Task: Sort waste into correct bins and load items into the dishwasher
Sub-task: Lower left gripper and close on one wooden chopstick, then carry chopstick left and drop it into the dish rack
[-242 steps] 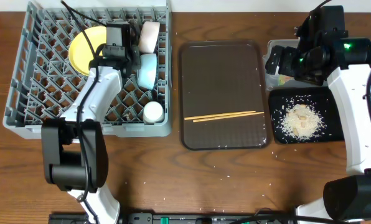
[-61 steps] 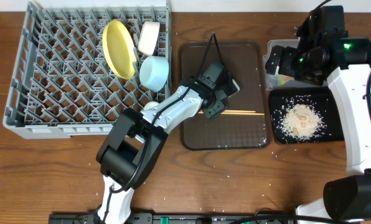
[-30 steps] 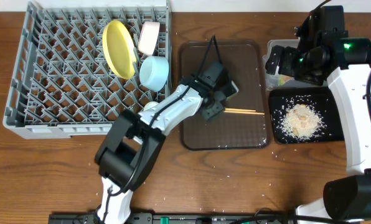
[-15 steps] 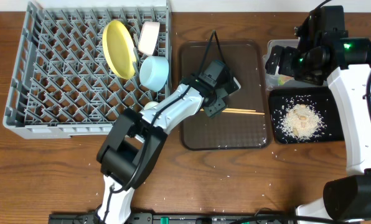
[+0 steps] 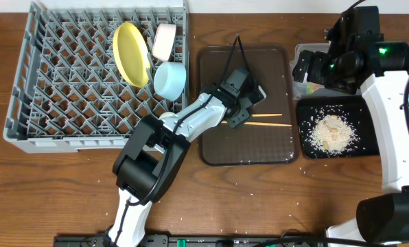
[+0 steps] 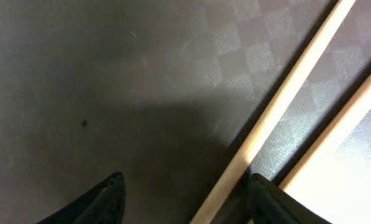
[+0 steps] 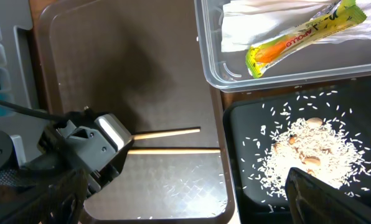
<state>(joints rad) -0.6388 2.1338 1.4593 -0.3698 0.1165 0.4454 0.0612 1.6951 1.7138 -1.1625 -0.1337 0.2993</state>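
Two wooden chopsticks (image 5: 267, 120) lie on the brown serving tray (image 5: 246, 75), splayed slightly apart. My left gripper (image 5: 239, 119) stands open and low over their left ends. In the left wrist view one chopstick (image 6: 279, 102) passes between the fingers close to the right fingertip (image 6: 266, 202), and the other chopstick (image 6: 353, 118) lies outside it. My right gripper (image 5: 311, 68) hangs open and empty above the clear tub (image 7: 210, 62), which holds the snack wrapper (image 7: 297, 37) and white napkin (image 7: 248, 25). Rice crumbs (image 7: 310, 146) lie in the black tray (image 7: 248, 180).
The grey dish rack (image 5: 53, 103) at the left holds the yellow plate (image 5: 131, 53), the white bowl (image 5: 164, 41) and the light-blue bowl (image 5: 169, 79) on edge near its right side. The left arm reaches from the table's front across the rack's corner.
The chopsticks, lying close together a moment ago, have spread apart at their right ends. My left gripper moved from the dish rack to over them. The right arm has not moved.
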